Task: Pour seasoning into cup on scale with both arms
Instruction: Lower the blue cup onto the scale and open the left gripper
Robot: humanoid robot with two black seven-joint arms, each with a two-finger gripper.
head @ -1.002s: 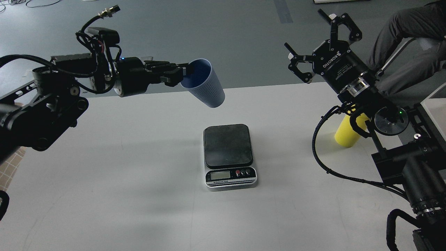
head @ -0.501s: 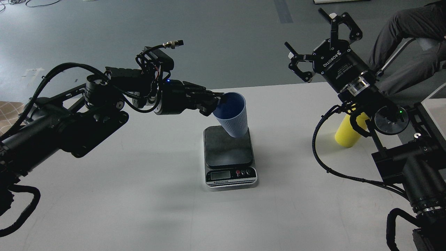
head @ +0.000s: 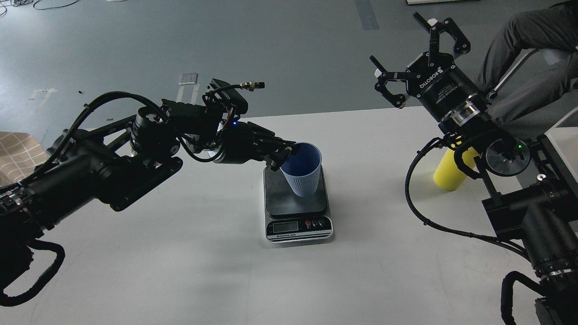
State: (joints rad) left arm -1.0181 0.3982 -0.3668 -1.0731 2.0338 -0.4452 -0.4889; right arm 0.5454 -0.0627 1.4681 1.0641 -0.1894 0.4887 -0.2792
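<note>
My left gripper is shut on the rim of the light blue ribbed cup. The cup is nearly upright over the dark platform of the scale, at or just above its surface. The scale sits mid-table with its LCD and buttons facing me. My right gripper is open and empty, raised high at the table's far right. The yellow seasoning bottle stands on the table at the right; only its lower body shows, the rest is hidden behind my right arm.
The white table carries the scale and the bottle. A seated person's legs are at the far right, beyond the table. A light box edge stands at the right border.
My left arm has swung right and down, carrying the cup from above the table's far side to over the scale platform and tipping it upright. The right arm has not moved.
</note>
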